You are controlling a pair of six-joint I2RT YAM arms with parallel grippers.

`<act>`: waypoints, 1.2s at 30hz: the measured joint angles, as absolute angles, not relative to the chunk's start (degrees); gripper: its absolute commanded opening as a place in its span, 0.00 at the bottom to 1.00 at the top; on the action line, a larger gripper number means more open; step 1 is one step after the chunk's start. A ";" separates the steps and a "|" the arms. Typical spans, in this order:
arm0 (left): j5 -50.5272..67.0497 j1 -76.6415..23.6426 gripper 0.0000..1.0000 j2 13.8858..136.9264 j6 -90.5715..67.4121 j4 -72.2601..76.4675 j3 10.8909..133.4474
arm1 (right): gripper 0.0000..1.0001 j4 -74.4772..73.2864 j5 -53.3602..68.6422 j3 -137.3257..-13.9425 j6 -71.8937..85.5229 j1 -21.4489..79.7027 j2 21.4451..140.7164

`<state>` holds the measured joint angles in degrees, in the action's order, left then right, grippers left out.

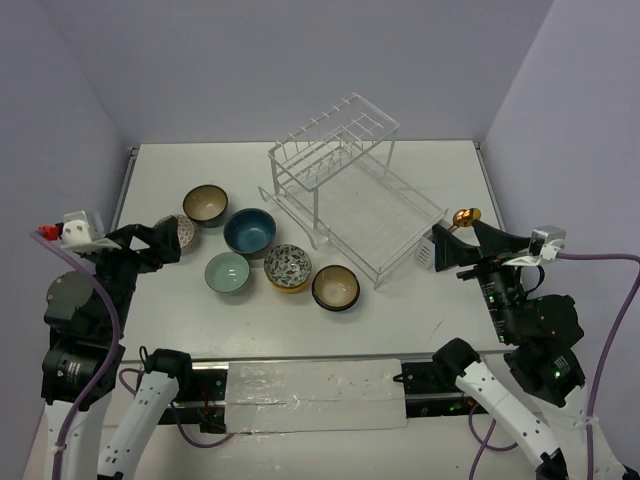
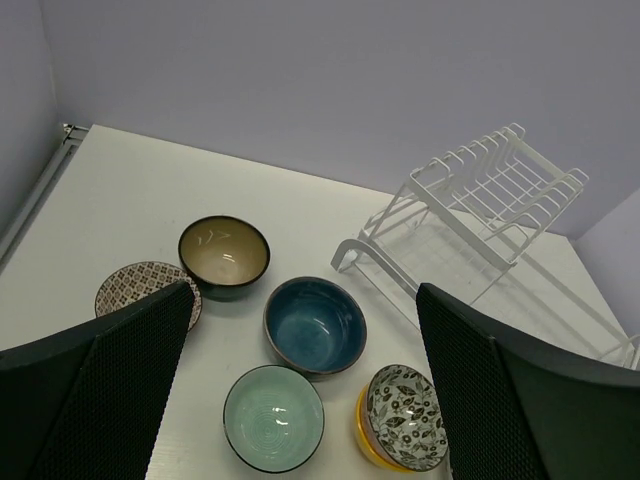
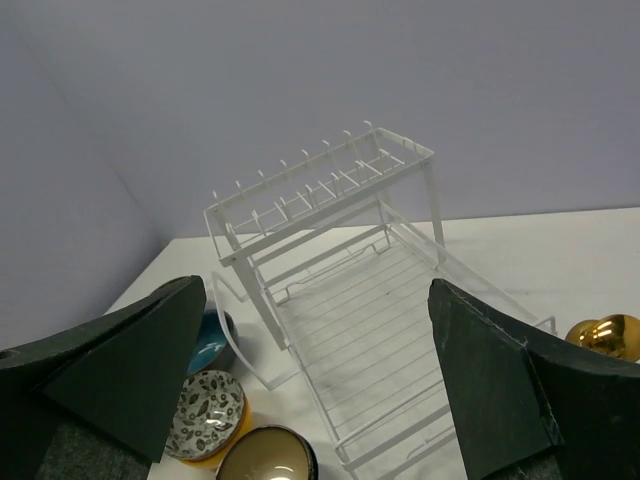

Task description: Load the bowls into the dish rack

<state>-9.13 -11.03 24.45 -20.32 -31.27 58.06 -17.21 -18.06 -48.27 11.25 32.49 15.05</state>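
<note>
Several bowls sit on the table left of the white wire dish rack: a brown one with a cream inside, a dark blue one, a pale green one, a yellow-outside patterned one, a dark one with a cream inside and a small patterned one. My left gripper is open and empty, raised beside the small patterned bowl. My right gripper is open and empty, right of the rack. The rack holds no bowls.
Two gold spoons stand in the small side holder at the rack's right end, close to my right gripper; they also show in the right wrist view. Lavender walls close in the table at the back and sides.
</note>
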 measured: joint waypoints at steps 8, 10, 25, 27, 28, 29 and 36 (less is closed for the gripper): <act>-8.78 -11.09 0.99 24.67 -21.10 -32.03 57.10 | 1.00 -18.02 -15.68 -47.81 13.17 32.49 15.31; -8.60 -11.09 0.99 24.88 -21.45 -32.18 56.51 | 1.00 -18.50 -14.31 -47.62 13.85 32.49 16.10; -2.76 -11.14 0.99 43.38 -25.69 -40.51 56.10 | 1.00 -21.96 -11.70 -45.74 18.85 32.49 28.36; -1.52 -11.25 0.99 45.95 -26.26 -41.47 55.99 | 1.00 -22.02 -11.14 -45.74 19.42 32.49 30.72; -1.17 -11.44 0.99 46.76 -26.48 -41.56 55.72 | 1.00 -22.06 -10.92 -45.74 19.79 32.49 32.03; -0.75 -11.68 0.99 47.46 -26.76 -41.82 55.44 | 1.00 -22.20 -10.76 -45.74 20.12 32.49 33.50; -0.05 -17.65 0.95 52.66 -30.85 -40.82 53.54 | 1.00 -23.20 -9.43 -45.69 21.21 32.49 40.38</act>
